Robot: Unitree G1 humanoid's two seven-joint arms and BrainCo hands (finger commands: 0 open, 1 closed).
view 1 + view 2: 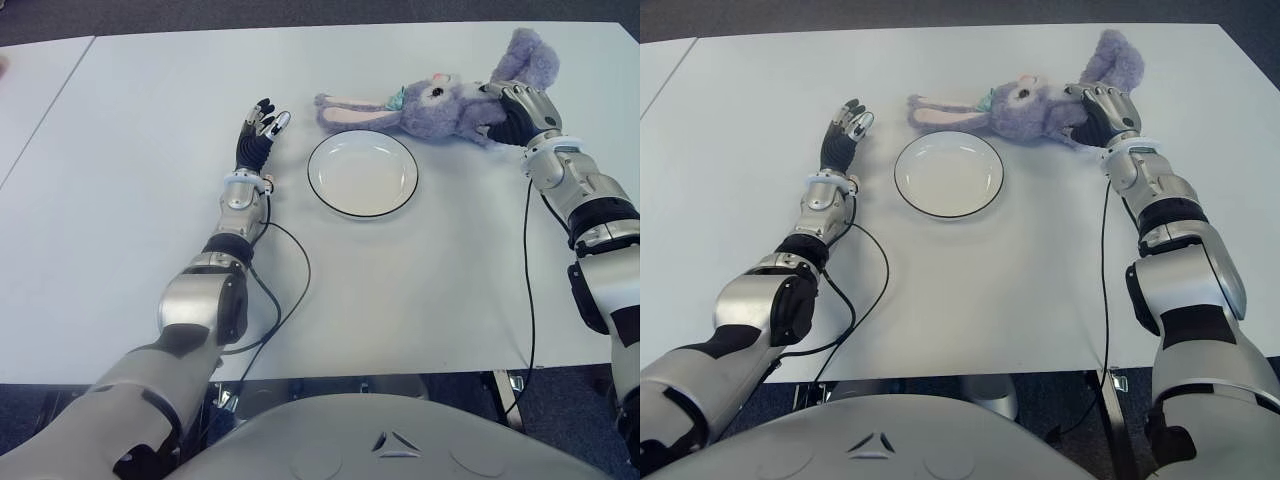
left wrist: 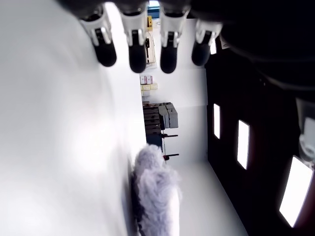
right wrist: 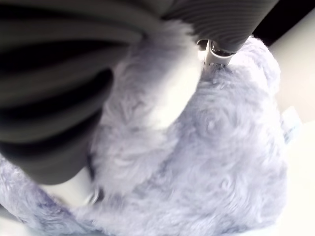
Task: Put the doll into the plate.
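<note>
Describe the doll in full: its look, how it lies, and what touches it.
The doll is a plush rabbit of fluffy lavender fur, with long pale-pink-lined ears, a dark eye and a teal patch by the ear base. It lies on its side on the white table, just beyond the plate, ears pointing to the robot's left, not in the plate. The right robot hand grips its body, fingers pressed into the fur.

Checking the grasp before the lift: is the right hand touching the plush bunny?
Touching. In the right wrist view the right hand's fingers press into the plush bunny's fur with no gap.
</note>
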